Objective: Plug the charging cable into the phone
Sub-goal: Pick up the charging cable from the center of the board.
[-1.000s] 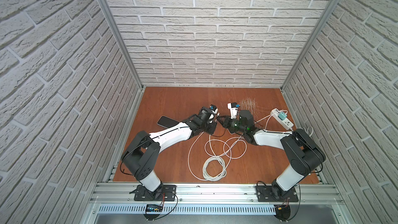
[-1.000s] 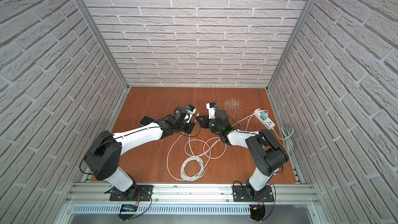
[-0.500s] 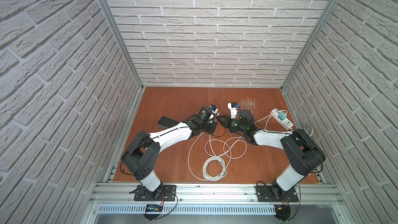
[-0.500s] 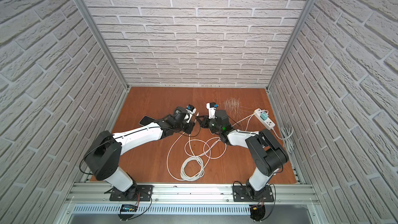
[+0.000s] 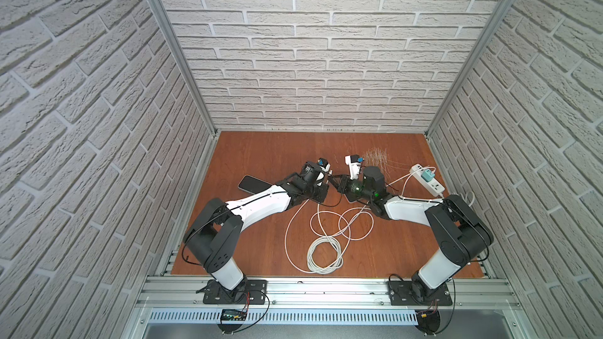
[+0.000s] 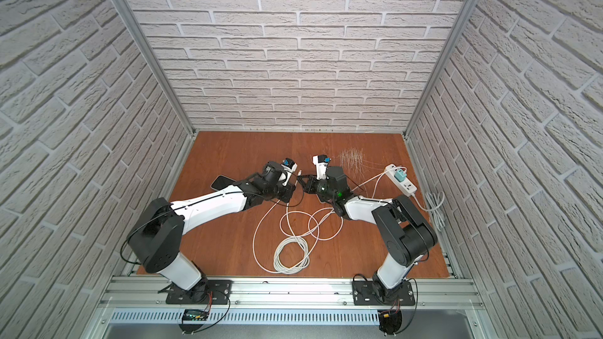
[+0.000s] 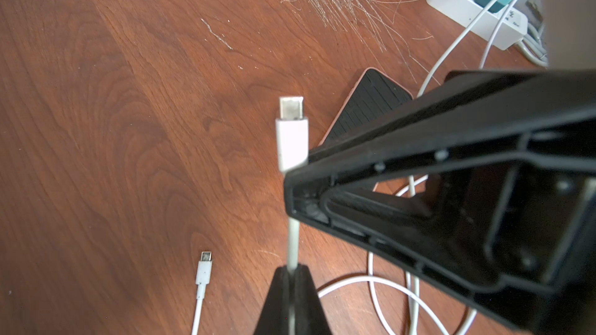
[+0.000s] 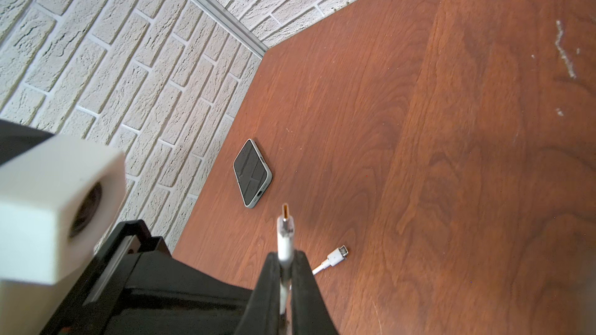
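The white charging cable (image 5: 324,252) lies coiled on the wooden floor, and one end is lifted between the arms. My left gripper (image 7: 293,269) is shut on the cord just below the plug (image 7: 292,130). My right gripper (image 8: 285,257) is shut on the plug's white body, with the metal tip (image 8: 285,211) sticking out past the fingertips. In both top views the two grippers (image 5: 326,181) (image 6: 301,180) meet tip to tip mid-table. A dark phone (image 8: 253,174) (image 5: 254,184) lies flat near the left wall, apart from both grippers. Its port end faces the plug.
A second dark phone with a pinkish rim (image 7: 371,104) lies under the right gripper. Another loose cable end (image 7: 204,267) (image 8: 335,256) rests on the floor. A white power strip (image 5: 427,179) with a teal charger (image 5: 425,176) sits at the right wall. Brick walls enclose three sides.
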You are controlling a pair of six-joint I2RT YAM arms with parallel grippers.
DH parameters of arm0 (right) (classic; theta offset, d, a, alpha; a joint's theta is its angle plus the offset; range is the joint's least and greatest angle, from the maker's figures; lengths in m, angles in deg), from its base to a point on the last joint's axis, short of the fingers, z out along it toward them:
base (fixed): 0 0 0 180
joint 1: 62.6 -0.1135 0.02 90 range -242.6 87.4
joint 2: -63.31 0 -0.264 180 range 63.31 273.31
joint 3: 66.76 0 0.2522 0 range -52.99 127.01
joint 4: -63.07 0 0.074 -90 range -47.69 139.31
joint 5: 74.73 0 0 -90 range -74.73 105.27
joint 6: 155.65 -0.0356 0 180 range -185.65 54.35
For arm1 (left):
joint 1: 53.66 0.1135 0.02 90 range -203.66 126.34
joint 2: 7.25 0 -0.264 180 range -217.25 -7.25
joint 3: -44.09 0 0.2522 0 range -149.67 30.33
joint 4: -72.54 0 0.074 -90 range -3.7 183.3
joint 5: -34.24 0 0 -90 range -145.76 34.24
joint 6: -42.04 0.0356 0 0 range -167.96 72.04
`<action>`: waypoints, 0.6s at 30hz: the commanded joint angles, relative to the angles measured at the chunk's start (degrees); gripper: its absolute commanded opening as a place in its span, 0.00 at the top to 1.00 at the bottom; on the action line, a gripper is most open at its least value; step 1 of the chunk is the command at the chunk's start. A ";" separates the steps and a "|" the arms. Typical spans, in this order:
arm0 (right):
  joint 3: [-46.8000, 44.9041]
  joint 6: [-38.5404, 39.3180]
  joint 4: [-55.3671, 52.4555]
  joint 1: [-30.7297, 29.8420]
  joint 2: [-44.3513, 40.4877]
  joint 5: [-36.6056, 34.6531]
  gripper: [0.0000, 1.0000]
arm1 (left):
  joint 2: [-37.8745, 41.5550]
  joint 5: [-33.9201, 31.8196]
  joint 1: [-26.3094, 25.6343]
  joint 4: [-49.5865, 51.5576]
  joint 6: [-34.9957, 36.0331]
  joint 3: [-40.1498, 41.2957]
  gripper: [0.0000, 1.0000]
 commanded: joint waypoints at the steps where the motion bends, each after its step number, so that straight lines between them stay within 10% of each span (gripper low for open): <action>1: -0.80 1.01 3.91 0.25 -1.50 0.25 0.97 | -0.02 1.00 -0.44 -1.17 -0.41 0.48 1.00; 7: -3.05 2.25 2.65 0.63 -4.60 0.08 0.97 | 0.98 -0.38 -0.48 -0.98 -1.65 0.52 0.48; 18: -10.95 3.64 -3.82 1.21 -15.76 -5.54 0.97 | 11.60 2.61 3.21 -3.24 -5.55 5.54 0.30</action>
